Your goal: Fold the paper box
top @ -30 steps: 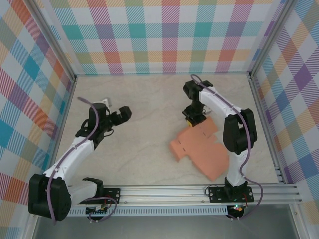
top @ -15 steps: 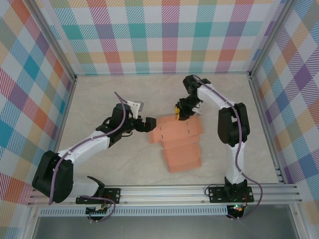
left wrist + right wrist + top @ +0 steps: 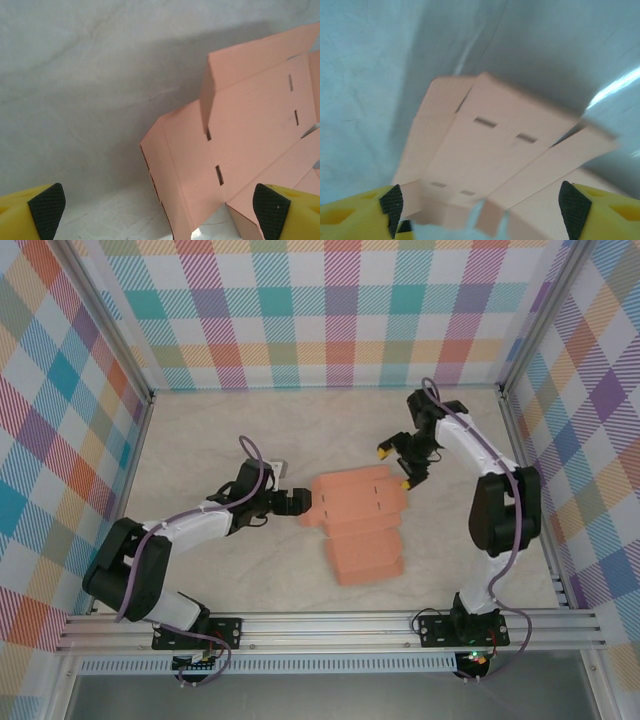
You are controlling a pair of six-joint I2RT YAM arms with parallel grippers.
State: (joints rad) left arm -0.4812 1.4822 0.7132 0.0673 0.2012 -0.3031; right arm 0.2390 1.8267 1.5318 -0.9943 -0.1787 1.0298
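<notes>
Left wrist view, nearest first. The left gripper (image 3: 159,212) has its fingers wide apart, yellow with black pads (image 3: 46,209) at the two lower corners. The paper box (image 3: 250,145) begins in the gap between them, off-centre toward the right-hand pad, and runs ahead and to the right. Whether it touches that pad cannot be told. This view gives relief that the overhead one lacks: one flap (image 3: 250,55) tilted up off the table (image 3: 90,90), and short dark slots (image 3: 219,174) along the creases.

Right wrist view. The right gripper (image 3: 482,205) also has its fingers apart, pads (image 3: 571,204) at the lower corners. The paper box (image 3: 490,150) sits just ahead of the gap, its near edge about level with the pads, nothing pinched. The frame is blurred, but two pairs of slots are readable, and a narrow strip (image 3: 555,160) angles out toward the right-hand finger.

Top view. It gives the whole outline, which neither wrist camera does. The paper box (image 3: 360,525) lies open on the table: a wide panel at the far end, narrower panels stepping toward the arm bases. The left gripper (image 3: 296,502) is just beside its left tab, fingertips pointing at it. The right gripper (image 3: 396,467) is at the far right corner, one fingertip past the far edge, the other at the right edge. The paper box lies between the two grippers.
</notes>
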